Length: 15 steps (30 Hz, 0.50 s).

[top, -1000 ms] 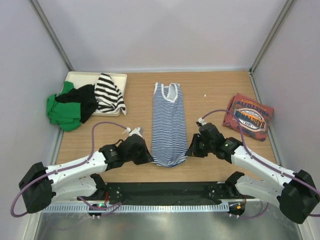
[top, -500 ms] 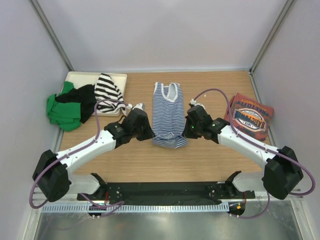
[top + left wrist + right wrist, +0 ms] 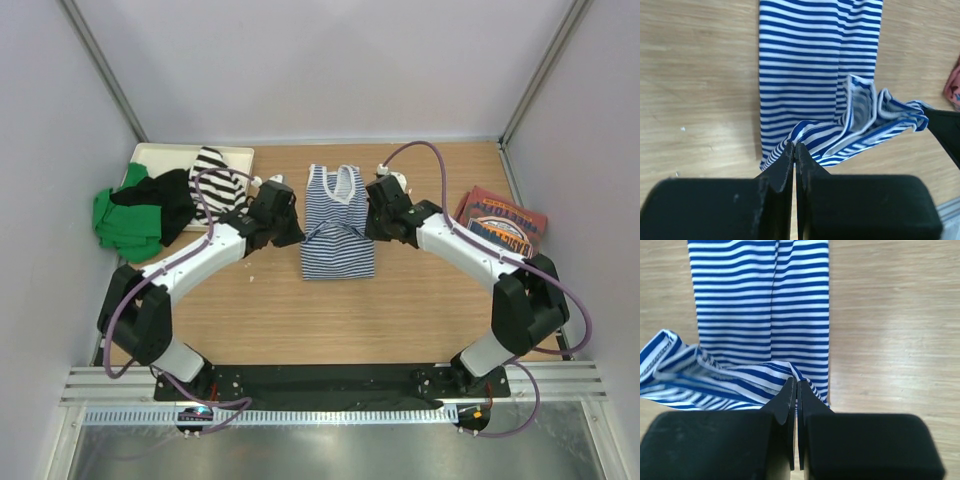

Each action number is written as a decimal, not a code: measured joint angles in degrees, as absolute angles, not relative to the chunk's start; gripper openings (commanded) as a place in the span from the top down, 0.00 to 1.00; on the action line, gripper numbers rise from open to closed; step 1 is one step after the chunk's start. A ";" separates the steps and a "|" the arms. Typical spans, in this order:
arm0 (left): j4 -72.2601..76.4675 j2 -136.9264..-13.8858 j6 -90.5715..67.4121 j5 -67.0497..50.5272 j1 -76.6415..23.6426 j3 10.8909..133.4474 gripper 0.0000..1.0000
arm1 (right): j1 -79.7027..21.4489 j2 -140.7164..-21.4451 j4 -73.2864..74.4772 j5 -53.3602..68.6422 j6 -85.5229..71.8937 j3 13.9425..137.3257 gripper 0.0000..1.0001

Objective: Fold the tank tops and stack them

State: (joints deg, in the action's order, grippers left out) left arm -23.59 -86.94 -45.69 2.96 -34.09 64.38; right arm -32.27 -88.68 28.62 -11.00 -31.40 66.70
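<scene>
Brick-red tank top: round logo, lettering unreadable.

From above you can't see either pinch: the left gripper and right gripper cover their own fingertips and the corners of the striped top they hold. In your left wrist view that top runs off the upper edge, and a pink scrap at the right edge is too cut off to name. Your right wrist view crops the top above and at the left. The red top lies partly under the right arm, its lettering too small to read. The pile covers much of the tray.
</scene>
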 measured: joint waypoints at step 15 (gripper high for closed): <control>-18.83 -97.91 -42.30 1.56 -31.83 68.42 1.00 | -26.72 -96.23 24.58 -8.75 -28.82 70.24 0.99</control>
